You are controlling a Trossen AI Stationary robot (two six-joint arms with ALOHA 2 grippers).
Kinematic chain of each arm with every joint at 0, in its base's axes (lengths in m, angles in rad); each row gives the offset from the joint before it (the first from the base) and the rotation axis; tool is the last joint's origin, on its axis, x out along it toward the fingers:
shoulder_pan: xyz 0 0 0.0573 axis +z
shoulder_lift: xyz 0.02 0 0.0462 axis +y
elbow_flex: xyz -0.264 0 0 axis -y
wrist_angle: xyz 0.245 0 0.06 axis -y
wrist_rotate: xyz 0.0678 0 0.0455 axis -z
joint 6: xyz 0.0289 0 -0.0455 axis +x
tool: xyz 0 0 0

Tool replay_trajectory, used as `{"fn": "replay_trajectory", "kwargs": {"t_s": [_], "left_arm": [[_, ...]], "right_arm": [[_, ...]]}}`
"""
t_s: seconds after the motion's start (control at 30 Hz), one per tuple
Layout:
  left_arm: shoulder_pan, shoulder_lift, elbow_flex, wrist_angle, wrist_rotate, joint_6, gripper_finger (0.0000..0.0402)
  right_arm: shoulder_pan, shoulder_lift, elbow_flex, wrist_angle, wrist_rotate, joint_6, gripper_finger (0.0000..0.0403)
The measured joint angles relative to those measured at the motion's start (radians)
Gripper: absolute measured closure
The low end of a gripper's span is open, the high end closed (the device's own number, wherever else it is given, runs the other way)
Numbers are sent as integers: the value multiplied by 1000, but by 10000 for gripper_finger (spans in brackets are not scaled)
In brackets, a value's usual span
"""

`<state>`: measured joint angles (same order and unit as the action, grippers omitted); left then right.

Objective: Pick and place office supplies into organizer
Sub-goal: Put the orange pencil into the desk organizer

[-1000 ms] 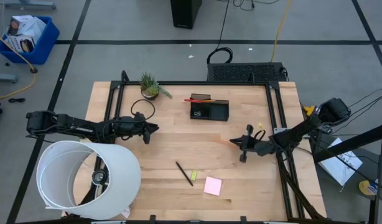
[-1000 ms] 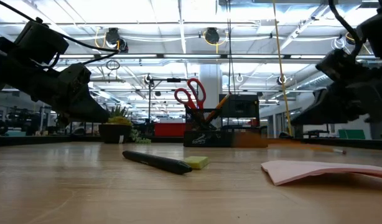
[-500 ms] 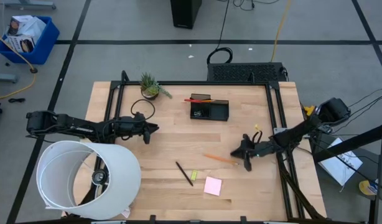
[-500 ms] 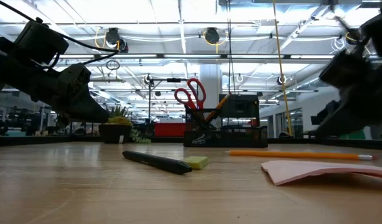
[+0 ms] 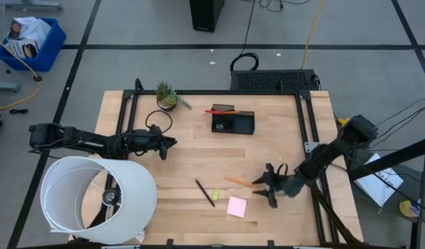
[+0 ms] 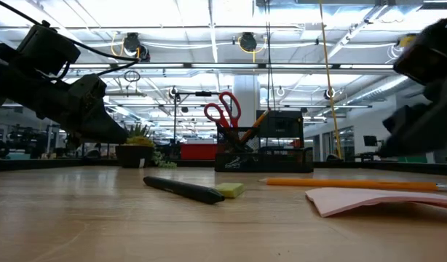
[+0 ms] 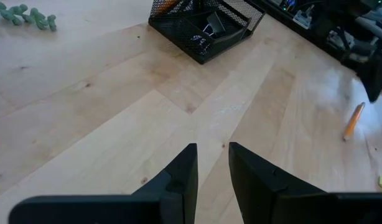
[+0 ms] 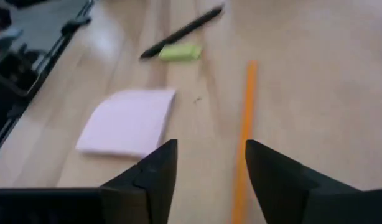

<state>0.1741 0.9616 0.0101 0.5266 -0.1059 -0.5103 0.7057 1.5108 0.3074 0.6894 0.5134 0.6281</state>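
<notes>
bench point(image 5: 199, 159): pale wood planks, smooth, framed by dark rails.
organizer point(image 5: 232, 122): boxy black wire mesh, standing at the far middle of the bench; red-handled scissors point(image 6: 222, 108) and an orange pencil stand upright in it.
pencil point(image 5: 238, 182): thin orange stick, lying flat on the bench nearer than the organizer, just beside the right gripper.
pen point(image 5: 205, 193): slim black rod, lying flat to the pencil's left.
yellow-green piece point(image 5: 216, 193): small soft-looking block, just beside the pen.
sticky-note pad point(image 5: 236, 206): flat pink square, lying near the pencil on its near side.
right gripper point(image 5: 268, 188): arm stretched low from the right rail toward the pencil; fingers spread apart, holding nothing, the pencil lying ahead between them in the wrist view.
left gripper point(image 5: 168, 144): arm reaching in level from the left rail, well left of the organizer; fingers a narrow gap apart, empty.
</notes>
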Motion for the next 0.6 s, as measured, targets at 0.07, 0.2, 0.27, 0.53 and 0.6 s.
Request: {"fn": "replay_trajectory", "kwargs": {"t_s": [0.07, 0.2, 0.27, 0.53, 0.6], "left_arm": [[0, 0, 0, 0, 0, 3, 309], [0, 0, 0, 15, -5, 10, 309], [0, 0, 0, 35, -9, 20, 309], [0, 0, 0, 69, 0, 35, 309], [0, 0, 0, 69, 0, 35, 309]], "right_arm": [[43, 72, 38, 2, 57, 16, 211], [119, 170, 99, 1, 199, 19, 212], [152, 208, 109, -12, 279, 22, 218], [206, 337, 110, -59, 405, 236, 247], [216, 368, 110, -45, 432, 246, 249]]}}
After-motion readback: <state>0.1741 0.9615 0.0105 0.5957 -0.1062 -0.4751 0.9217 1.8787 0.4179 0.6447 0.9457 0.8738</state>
